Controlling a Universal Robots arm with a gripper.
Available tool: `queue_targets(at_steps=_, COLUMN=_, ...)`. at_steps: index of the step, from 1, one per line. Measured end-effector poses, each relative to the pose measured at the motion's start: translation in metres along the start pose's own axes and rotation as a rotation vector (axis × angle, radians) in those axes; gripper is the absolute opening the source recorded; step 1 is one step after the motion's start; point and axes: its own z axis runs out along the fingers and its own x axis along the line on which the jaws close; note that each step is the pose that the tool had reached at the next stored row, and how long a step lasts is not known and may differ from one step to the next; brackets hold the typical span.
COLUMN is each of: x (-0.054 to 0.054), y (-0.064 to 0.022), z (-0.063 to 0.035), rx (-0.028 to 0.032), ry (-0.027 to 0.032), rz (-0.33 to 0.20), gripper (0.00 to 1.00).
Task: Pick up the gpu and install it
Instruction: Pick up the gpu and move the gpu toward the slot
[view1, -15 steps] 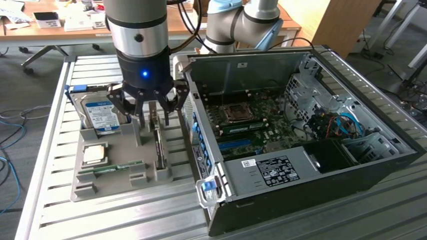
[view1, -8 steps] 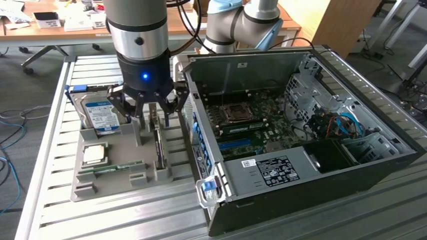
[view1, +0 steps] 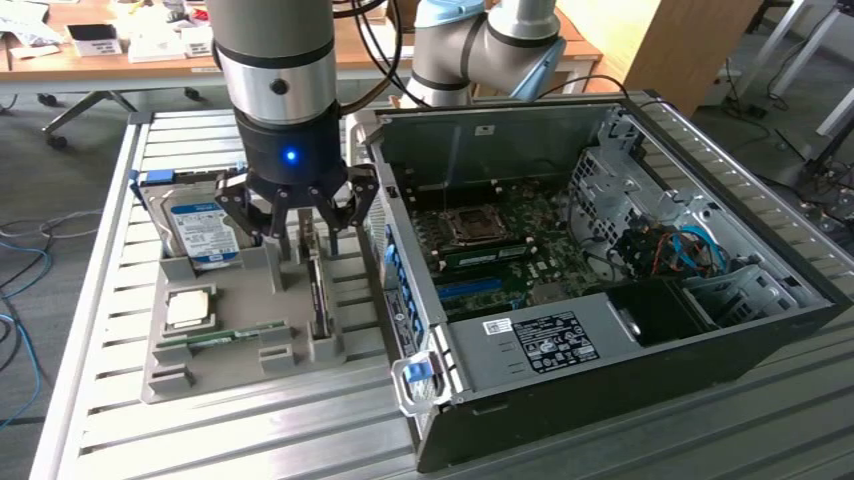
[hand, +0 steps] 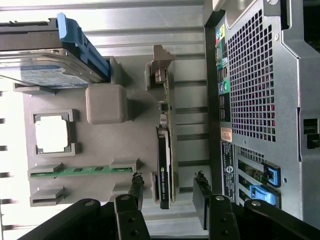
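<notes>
The gpu (view1: 318, 292) is a thin dark card standing on its edge in a slot of the grey tray (view1: 247, 285), on the side nearest the computer case. My gripper (view1: 306, 232) hangs open directly above it, just over the card's top edge. In the wrist view the gpu (hand: 164, 150) runs lengthwise between my two fingertips (hand: 136, 184), with a gap on each side of the card. The gripper (hand: 167, 184) touches nothing.
The open computer case (view1: 601, 250) lies on its side right beside the tray, motherboard exposed. The tray also holds a silver hard drive (view1: 200, 228), a square processor (view1: 187, 305) and a green memory stick (view1: 220, 335). All rest on a slatted metal table (view1: 267, 440).
</notes>
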Motion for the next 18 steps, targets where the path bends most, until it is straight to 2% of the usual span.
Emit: queue_targets(at_steps=18, x=0.0001, y=-0.0002, z=0.0050, rx=0.0000, ry=0.0000, rz=0.000, gripper=0.53)
